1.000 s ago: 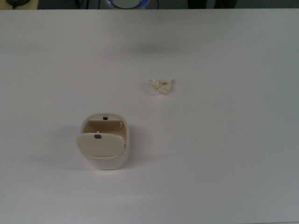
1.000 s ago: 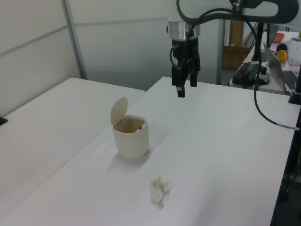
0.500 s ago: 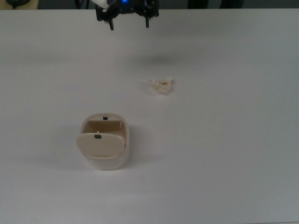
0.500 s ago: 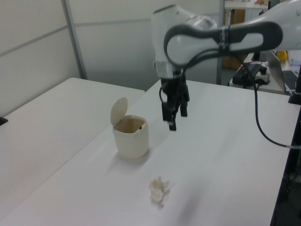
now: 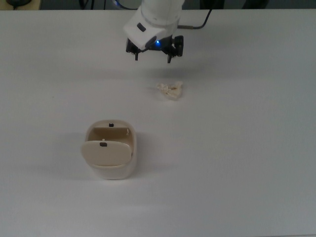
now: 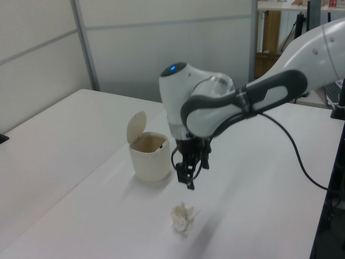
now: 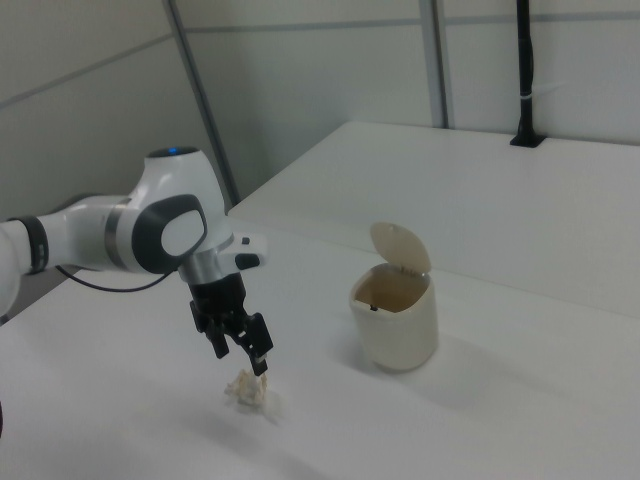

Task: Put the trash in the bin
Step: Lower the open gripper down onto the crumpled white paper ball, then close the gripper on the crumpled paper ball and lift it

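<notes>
— Hovering over the white surface (image 5: 237,163), is that right? Where is your pincer?

— Yes. My pincer (image 5: 153,54) hangs above the surface, pointing down, its two dark fingers (image 5: 136,52) spread apart with nothing between them. A small blue light glows on my wrist in the top view.

— And the trash?

— The trash (image 5: 170,90), a small crumpled cream-white scrap, lies on the surface just below my pincer and a little off to one side. In the top view it sits lower than my fingertips and slightly toward the top view's right. In the right view my pincer (image 7: 239,343) is just above the scrap (image 7: 250,391), close to it, though I cannot tell whether a fingertip touches it. In the left view my pincer (image 6: 188,174) shows a clear gap above the scrap (image 6: 182,217).

— Where is the bin from there?

— The bin (image 5: 110,155) stands upright, well apart from the scrap. In the top view it is lower than my pincer and toward the top view's left. Its flap lid (image 6: 136,125) is tipped up, so the tan inside shows. In the left view the bin (image 6: 150,157) stands just beside my pincer, on the left view's left; in the right view the bin (image 7: 395,315) stands off on the right view's right.
</notes>
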Motion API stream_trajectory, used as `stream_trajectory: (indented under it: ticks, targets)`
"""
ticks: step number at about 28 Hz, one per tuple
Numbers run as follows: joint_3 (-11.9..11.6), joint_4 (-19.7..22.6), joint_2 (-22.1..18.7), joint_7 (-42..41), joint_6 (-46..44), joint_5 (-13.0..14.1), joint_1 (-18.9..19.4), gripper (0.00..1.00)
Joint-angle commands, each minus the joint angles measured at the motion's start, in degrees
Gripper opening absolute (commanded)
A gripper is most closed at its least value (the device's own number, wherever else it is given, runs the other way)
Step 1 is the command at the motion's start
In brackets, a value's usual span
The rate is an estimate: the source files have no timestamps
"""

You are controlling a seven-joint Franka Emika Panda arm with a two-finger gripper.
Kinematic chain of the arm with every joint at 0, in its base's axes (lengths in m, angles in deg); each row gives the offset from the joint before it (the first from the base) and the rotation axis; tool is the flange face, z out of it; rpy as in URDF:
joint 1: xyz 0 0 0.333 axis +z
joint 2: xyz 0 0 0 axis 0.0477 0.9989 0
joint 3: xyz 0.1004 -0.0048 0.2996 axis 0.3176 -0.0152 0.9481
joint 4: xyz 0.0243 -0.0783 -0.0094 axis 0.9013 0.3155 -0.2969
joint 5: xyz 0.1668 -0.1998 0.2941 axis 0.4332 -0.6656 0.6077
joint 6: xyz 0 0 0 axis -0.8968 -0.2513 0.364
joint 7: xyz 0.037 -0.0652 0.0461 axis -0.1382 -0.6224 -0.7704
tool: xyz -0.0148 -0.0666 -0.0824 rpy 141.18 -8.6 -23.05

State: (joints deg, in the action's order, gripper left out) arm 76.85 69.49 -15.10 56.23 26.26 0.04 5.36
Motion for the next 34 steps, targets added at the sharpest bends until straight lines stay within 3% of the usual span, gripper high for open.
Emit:
stream_trajectory:
  ticks: [1,9,15,22,27,28,32,33,34]
  targets:
    - [-0.36,0.53,4.29,6.40,3.91,-4.20,2.64,1.00]
    - [-0.36,0.44,10.36,15.27,7.86,-10.35,6.07,1.00]
    - [-0.36,-0.09,13.00,18.88,8.83,-12.20,7.92,1.00]
    - [-0.36,-1.14,15.02,20.47,8.83,-12.55,8.97,1.00]
    - [-0.36,-1.41,15.46,20.47,8.83,-13.08,9.59,0.73]
    - [-0.36,-1.49,15.55,20.47,8.92,-13.43,9.59,0.58]
    - [-0.36,-1.58,15.46,20.47,9.01,-13.61,9.59,0.24]
    - [-0.36,-2.28,15.55,20.47,8.92,-13.61,9.59,0.09]
    - [-0.36,-2.55,15.55,20.47,8.92,-13.61,9.59,0.02]
